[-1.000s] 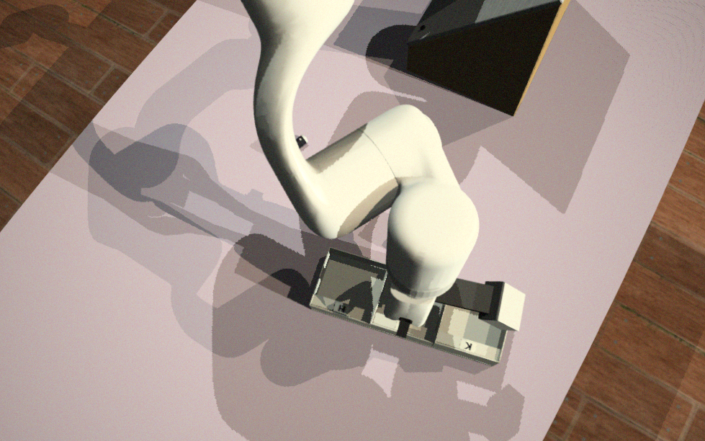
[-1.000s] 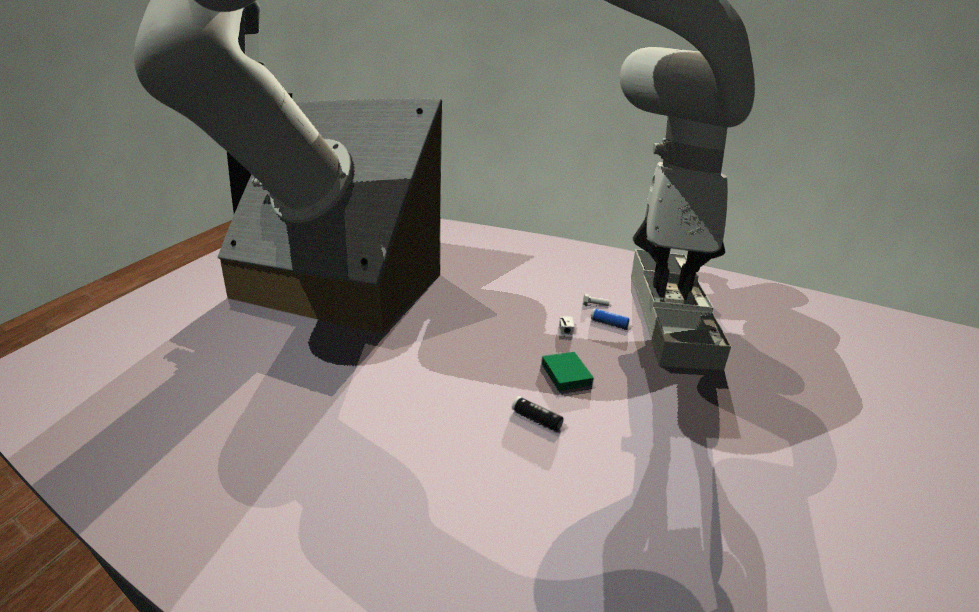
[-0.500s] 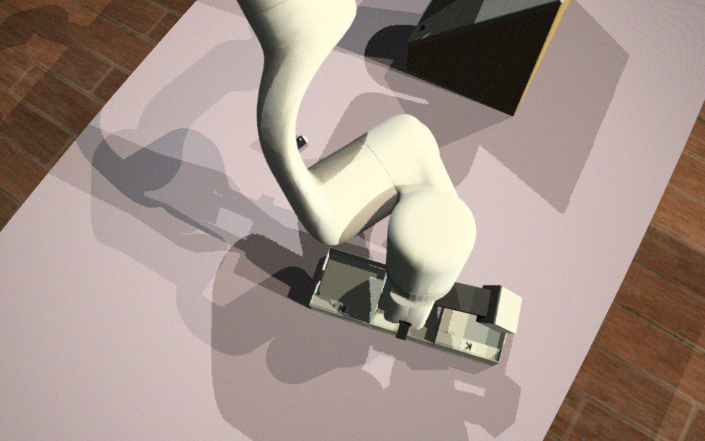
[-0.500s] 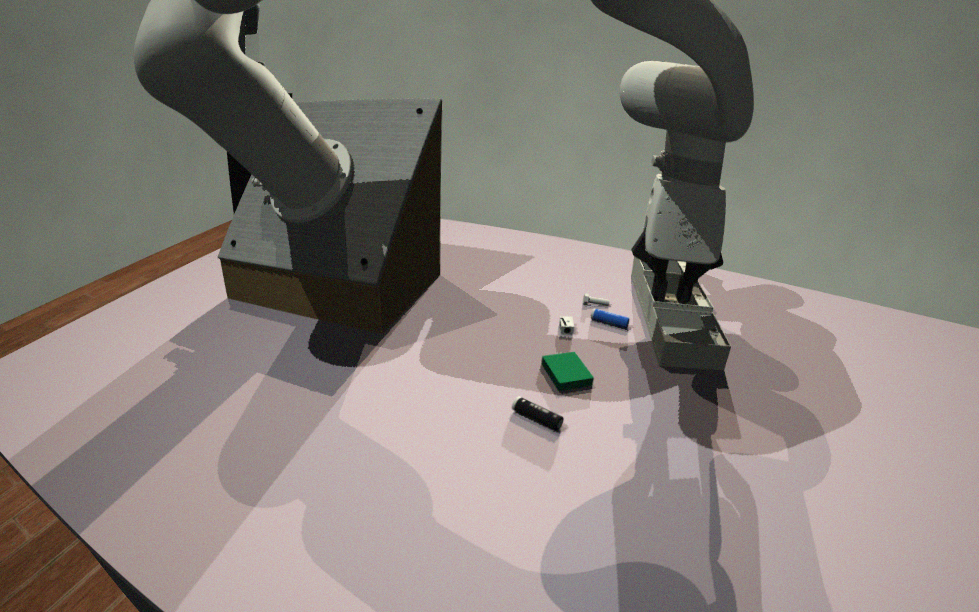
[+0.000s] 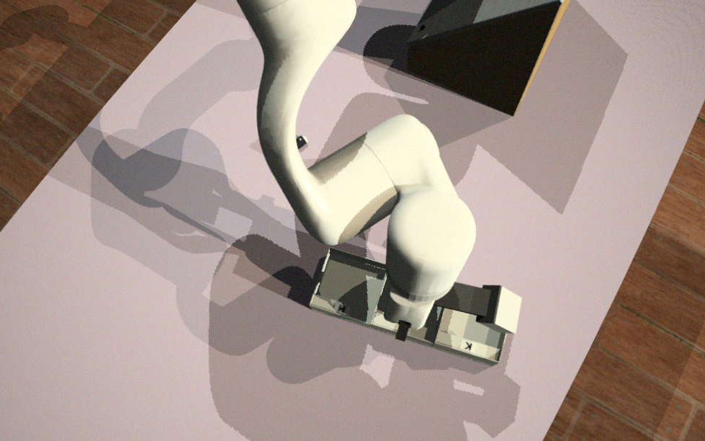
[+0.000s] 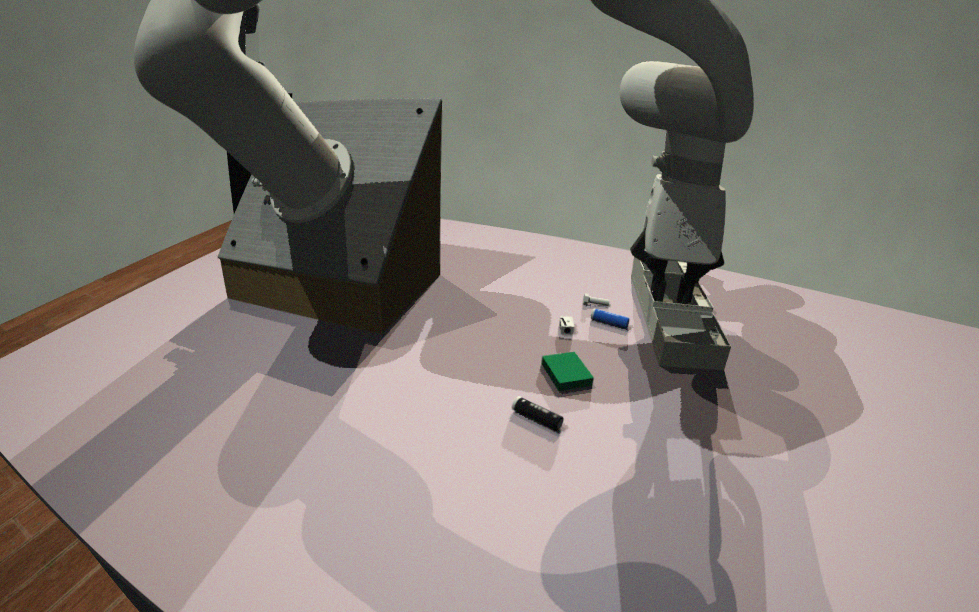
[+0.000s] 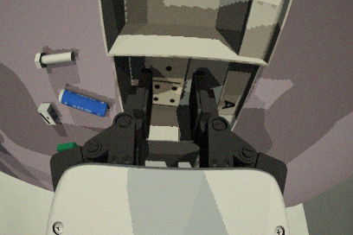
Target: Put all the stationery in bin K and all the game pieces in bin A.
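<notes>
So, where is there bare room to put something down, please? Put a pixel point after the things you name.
Bin H (image 5: 352, 274) (image 6: 694, 356) shows nothing inside. A wide gap lies between the base block (image 5: 464, 70) (image 6: 416, 205) and the sharpener (image 6: 567, 325) (image 7: 48, 114). Crowded: sharpener, blue battery (image 6: 610, 318) (image 7: 84, 103) and bolt (image 6: 596, 301) (image 7: 56, 58); also bin A (image 5: 382, 327) (image 6: 645, 296) (image 7: 229, 87), with domino (image 7: 166, 92) and hand (image 5: 402, 331) (image 6: 672, 293) (image 7: 171, 85).
</notes>
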You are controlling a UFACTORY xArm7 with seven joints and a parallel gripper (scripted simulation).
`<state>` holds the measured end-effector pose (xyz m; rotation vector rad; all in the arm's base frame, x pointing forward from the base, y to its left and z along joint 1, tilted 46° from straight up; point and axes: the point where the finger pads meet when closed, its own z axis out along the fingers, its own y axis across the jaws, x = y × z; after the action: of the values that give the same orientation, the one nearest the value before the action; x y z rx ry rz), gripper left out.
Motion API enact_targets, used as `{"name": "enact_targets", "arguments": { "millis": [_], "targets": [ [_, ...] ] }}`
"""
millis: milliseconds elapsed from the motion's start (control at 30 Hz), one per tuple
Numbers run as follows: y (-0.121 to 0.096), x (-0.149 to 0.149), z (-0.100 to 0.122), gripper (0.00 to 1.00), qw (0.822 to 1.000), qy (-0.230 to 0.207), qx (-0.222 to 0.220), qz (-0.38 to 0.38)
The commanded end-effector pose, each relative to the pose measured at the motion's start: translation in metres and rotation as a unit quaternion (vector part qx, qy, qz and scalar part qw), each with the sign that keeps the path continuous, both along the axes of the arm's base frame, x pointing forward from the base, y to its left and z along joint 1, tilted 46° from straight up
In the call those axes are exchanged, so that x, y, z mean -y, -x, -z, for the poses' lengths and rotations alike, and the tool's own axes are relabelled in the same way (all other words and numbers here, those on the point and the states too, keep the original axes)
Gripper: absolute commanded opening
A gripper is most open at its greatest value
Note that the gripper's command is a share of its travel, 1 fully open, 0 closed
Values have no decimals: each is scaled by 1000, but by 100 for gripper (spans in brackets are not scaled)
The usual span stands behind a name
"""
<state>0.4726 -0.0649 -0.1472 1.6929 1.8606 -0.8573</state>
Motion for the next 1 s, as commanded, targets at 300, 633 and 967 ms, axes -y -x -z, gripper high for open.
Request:
{"name": "enact_targets", "arguments": {
  "millis": [300,633,967],
  "targets": [
    [-2,-7,-5,31,1000,-1,1,-1],
    [-3,-15,-13,31,1000,-1,1,-1],
    [-3,-25,-22,31,1000,-1,1,-2]
  ]
}}
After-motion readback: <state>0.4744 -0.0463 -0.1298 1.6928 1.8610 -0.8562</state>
